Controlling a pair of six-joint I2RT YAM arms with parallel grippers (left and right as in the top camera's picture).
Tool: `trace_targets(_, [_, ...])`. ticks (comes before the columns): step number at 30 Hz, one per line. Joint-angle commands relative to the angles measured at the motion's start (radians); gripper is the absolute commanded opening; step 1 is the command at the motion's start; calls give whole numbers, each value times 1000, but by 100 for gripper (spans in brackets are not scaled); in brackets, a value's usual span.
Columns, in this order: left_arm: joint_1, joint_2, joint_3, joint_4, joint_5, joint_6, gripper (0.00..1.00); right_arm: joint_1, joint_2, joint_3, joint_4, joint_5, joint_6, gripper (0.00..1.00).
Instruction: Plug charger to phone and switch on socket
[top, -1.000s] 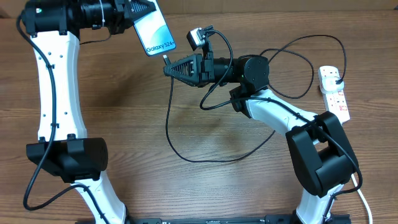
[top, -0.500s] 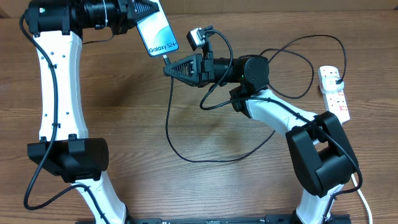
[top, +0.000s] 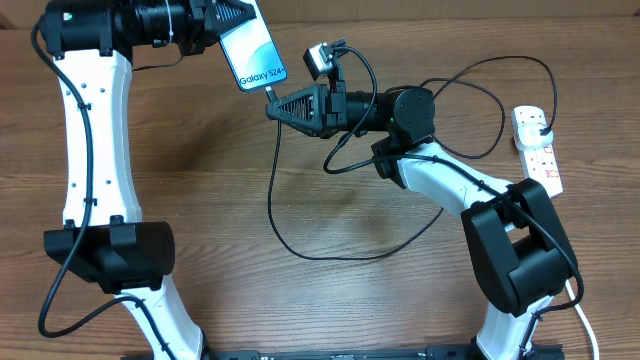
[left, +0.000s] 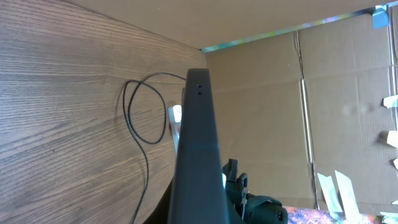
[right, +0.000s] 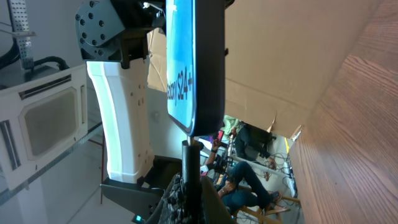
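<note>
My left gripper (top: 222, 22) is shut on the phone (top: 252, 48), held above the table's far side, its lit light-blue screen up. In the left wrist view the phone (left: 199, 149) shows edge-on. My right gripper (top: 275, 103) is shut on the charger's connector tip (top: 268, 92), which sits at the phone's lower end. In the right wrist view the connector (right: 189, 163) meets the phone's bottom edge (right: 202, 74). The black charger cable (top: 290, 245) loops over the table and runs to its plug in the socket (top: 538, 150), a white power strip at the far right.
A cardboard wall (left: 273, 106) stands behind the table's far edge. The left arm's base (top: 110, 255) stands at the front left, the right arm's base (top: 437, 351) at the front right. A white cord (top: 580, 320) runs from the strip toward the front right.
My left gripper with the phone shifted slightly right and toward the connector. My right gripper with the connector barely moved.
</note>
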Motion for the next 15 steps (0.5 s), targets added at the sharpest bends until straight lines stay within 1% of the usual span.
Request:
trace_targets(1, [-6, -17, 6, 3, 21, -10, 4, -6, 0, 31, 3, 11, -6, 4])
trace_targets(15, [-20, -17, 6, 3, 2, 13, 4, -6, 0, 31, 5, 14, -6, 4])
